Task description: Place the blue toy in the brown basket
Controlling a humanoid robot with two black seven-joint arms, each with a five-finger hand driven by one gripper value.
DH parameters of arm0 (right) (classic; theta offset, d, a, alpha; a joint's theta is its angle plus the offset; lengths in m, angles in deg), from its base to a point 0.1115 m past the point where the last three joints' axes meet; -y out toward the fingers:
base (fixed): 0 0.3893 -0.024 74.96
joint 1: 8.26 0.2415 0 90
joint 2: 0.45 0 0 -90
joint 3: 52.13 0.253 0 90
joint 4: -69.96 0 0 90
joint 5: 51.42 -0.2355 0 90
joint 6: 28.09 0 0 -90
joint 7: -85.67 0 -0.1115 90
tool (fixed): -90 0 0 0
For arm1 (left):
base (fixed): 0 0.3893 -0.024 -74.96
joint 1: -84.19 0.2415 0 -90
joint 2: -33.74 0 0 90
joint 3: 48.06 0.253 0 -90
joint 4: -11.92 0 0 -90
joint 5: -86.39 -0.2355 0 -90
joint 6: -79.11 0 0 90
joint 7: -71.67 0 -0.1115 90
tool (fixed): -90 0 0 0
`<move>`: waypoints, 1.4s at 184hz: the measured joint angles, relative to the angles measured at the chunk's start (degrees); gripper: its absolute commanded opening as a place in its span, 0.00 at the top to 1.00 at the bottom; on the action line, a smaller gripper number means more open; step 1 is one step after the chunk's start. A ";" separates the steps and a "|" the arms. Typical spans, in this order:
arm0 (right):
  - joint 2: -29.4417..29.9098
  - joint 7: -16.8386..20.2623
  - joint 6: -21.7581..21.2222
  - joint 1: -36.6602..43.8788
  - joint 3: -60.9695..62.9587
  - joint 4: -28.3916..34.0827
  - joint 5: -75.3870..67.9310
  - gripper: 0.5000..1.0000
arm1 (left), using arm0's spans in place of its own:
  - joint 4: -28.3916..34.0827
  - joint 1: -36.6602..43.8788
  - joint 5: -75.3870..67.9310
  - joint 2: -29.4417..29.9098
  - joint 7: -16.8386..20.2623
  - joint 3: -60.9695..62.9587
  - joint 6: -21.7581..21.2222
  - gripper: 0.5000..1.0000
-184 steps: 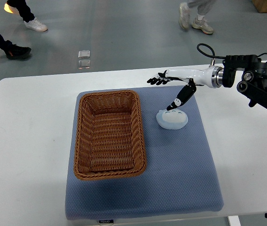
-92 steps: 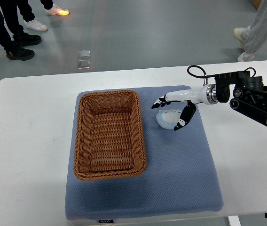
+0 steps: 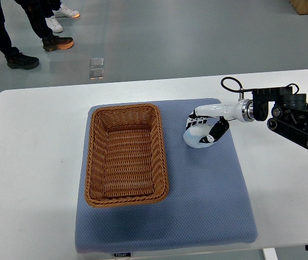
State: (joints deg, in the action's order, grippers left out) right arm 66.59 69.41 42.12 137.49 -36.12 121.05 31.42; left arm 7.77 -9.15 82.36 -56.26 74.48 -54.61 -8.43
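Right hand (image 3: pixel 201 130) reaches in from the right edge to just right of frame centre, fingers curled around the blue toy (image 3: pixel 196 137), thumb on its near side. The toy sits on the blue-grey mat (image 3: pixel 208 206), just right of the brown basket (image 3: pixel 126 154) and apart from its rim. The basket lies left of centre on the mat. White table (image 3: pixel 29 162) underneath. A person's legs (image 3: pixel 13 27) show at upper left.

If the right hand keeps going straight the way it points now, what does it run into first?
The right hand, closed around the blue toy, points toward the picture's left. First in that line is probably the mat just below the fingers, though height is unclear from above.
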 measured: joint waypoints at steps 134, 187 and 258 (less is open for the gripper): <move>16.12 -3.80 1.71 17.90 -5.48 -0.22 -0.92 0.74 | 0.16 0.07 0.08 0.00 0.00 -0.04 0.00 0.00; 21.86 -3.53 1.74 17.68 -7.90 -4.44 -0.76 0.26 | 0.07 0.09 0.08 0.00 0.00 -0.04 0.00 0.00; 20.49 -2.13 2.57 14.94 -3.18 -7.03 -1.55 0.20 | -0.08 -0.19 0.08 0.00 0.00 0.13 0.00 0.00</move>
State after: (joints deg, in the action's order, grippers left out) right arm 87.07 67.29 44.69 152.42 -39.30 114.02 29.87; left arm 7.69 -9.35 82.44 -56.26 74.48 -54.48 -8.43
